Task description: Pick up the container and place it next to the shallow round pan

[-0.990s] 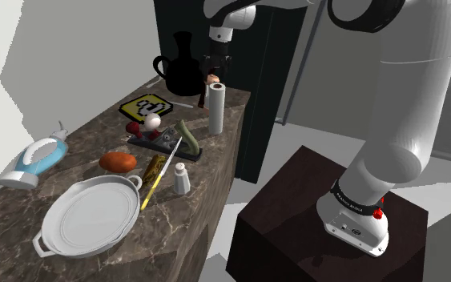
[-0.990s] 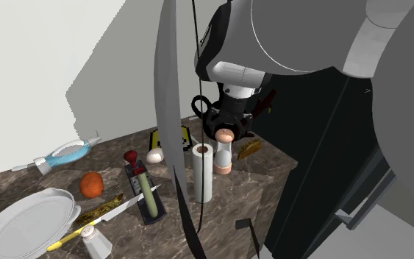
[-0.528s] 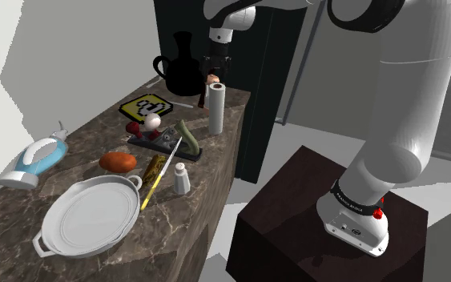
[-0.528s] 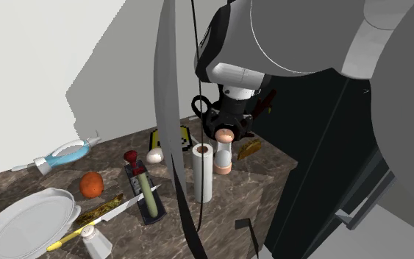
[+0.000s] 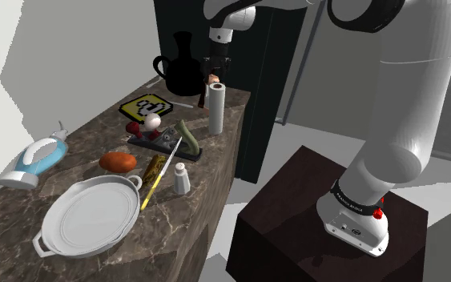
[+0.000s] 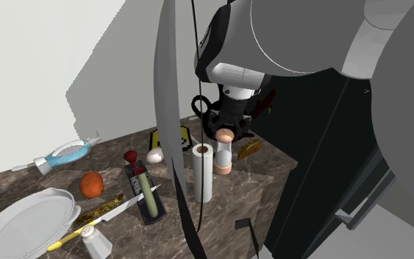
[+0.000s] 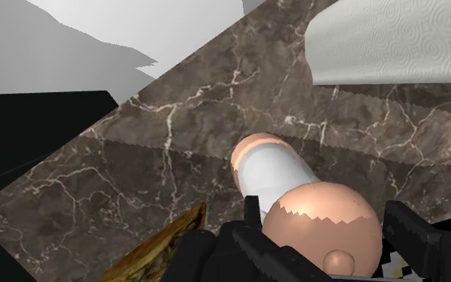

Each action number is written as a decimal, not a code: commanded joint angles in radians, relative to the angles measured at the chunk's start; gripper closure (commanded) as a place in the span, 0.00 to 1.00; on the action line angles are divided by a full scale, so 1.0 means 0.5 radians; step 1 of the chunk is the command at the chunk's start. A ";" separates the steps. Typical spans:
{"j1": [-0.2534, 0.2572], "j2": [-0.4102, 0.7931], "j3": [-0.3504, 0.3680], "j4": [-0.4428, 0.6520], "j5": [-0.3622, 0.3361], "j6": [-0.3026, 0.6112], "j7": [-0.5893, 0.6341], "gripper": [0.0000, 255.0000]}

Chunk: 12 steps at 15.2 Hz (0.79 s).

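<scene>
The container (image 5: pixel 212 81) is a slim white bottle with a peach base and a peach domed cap (image 7: pixel 321 224), standing upright at the far end of the marble counter (image 5: pixel 207 148). My black gripper (image 5: pixel 213 70) reaches down over it, with its fingers pressed against both sides of the cap (image 6: pixel 226 135). In the wrist view the gripper (image 7: pixel 324 215) clasps the dome and the white body (image 7: pixel 273 170) runs down to the counter. The shallow round pan (image 5: pixel 87 218) is white and lies at the counter's near end, far from the gripper; the pan (image 6: pixel 29 224) also sits low in the second exterior view's left.
A white paper towel roll (image 5: pixel 215 106) stands right beside the container. A black jug (image 5: pixel 183 68) is behind it. Between container and pan lie a yellow mat (image 5: pixel 146 105), a dark hand plane with a green handle, an orange (image 5: pixel 118 161), a knife and a shaker (image 5: pixel 182 178).
The fingers have closed in on the container's cap. The arm and the container stay where they were.
</scene>
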<state>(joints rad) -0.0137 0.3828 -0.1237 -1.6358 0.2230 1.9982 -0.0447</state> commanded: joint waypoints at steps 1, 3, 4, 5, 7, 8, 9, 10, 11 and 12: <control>0.000 0.000 0.000 0.000 0.000 0.000 0.000 1.00; 0.000 -0.007 -0.001 0.015 -0.003 -0.023 0.005 1.00; 0.000 -0.015 -0.002 0.030 -0.006 -0.045 0.010 1.00; 0.000 -0.022 -0.003 0.047 -0.009 -0.069 0.014 1.00; 0.000 -0.036 -0.004 0.081 -0.014 -0.116 0.023 1.00; -0.001 -0.042 -0.005 0.099 -0.016 -0.140 0.027 1.00; -0.001 -0.048 -0.006 0.118 -0.019 -0.164 0.032 1.00; -0.002 -0.053 -0.007 0.137 -0.021 -0.188 0.036 1.00; -0.002 -0.058 -0.007 0.157 -0.023 -0.212 0.040 1.00; -0.003 -0.062 -0.008 0.177 -0.025 -0.236 0.045 1.00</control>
<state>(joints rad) -0.0148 0.3561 -0.1272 -1.5548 0.2116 1.8921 -0.0245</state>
